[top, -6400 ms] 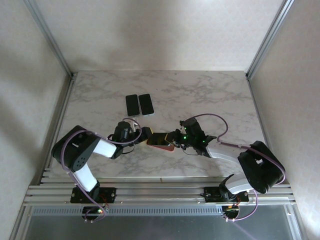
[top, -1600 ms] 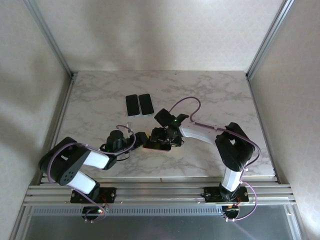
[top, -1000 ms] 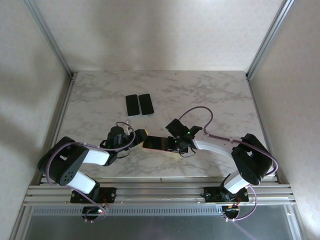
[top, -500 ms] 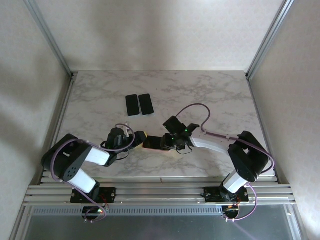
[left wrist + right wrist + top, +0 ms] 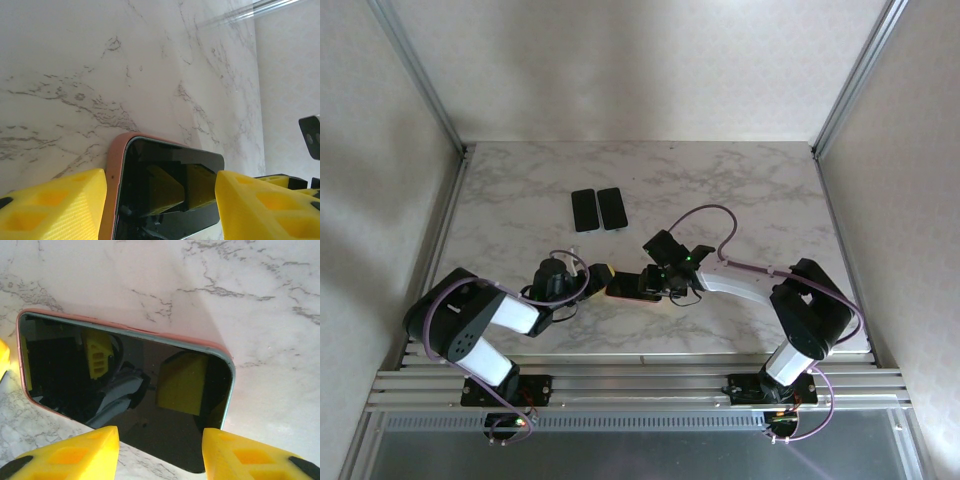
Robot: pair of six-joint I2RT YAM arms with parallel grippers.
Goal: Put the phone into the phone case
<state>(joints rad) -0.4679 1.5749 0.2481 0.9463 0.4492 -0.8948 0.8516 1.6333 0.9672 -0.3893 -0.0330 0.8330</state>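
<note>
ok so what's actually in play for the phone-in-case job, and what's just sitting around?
In play:
phone
pink case, already around the phone

Lying about:
left black slab
right black slab
They sit side by side farther back; whether they are phones or cases is unclear.

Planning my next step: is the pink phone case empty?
No, the pink phone case has a dark-screened phone lying within its rim.

The phone [image 5: 635, 284] lay in the phone case [image 5: 150, 333] on the table [image 5: 750, 190] at mid-frame, with the left hand [image 5: 592, 276] at its left end and the right hand [image 5: 658, 282] at its right. Above it, one spare phone [image 5: 584, 210] lay just left of another spare phone [image 5: 611, 208].
</note>
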